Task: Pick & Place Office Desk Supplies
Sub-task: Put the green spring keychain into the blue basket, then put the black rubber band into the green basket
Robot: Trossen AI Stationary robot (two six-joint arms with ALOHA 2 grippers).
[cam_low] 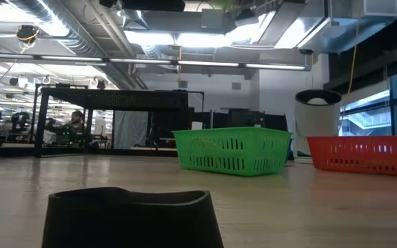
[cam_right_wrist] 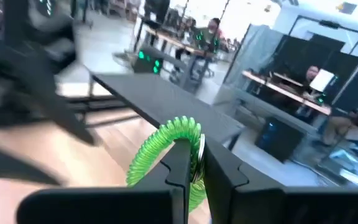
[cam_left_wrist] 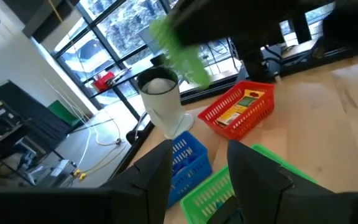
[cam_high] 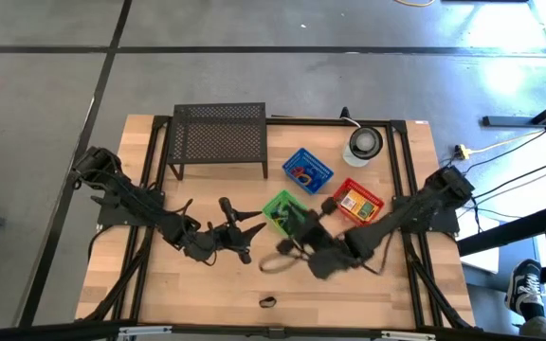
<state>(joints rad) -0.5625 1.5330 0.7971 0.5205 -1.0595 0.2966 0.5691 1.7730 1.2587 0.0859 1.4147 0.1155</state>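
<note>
The right jaws (cam_right_wrist: 194, 163) squeeze a green coil (cam_right_wrist: 166, 152), lifted above the worktop (cam_high: 207, 294). The left jaws (cam_left_wrist: 197, 163) are partly open.

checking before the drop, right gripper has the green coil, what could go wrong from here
The right gripper pinches the green coil by only a thin part, so it might slip or spring out mid-carry. In the high view the left gripper sits close beside the green basket, so the arms might collide during the drop.

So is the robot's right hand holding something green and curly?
Yes, in its wrist view the right gripper has its jaws shut on a green coiled loop, lifted above the wooden table.
</note>
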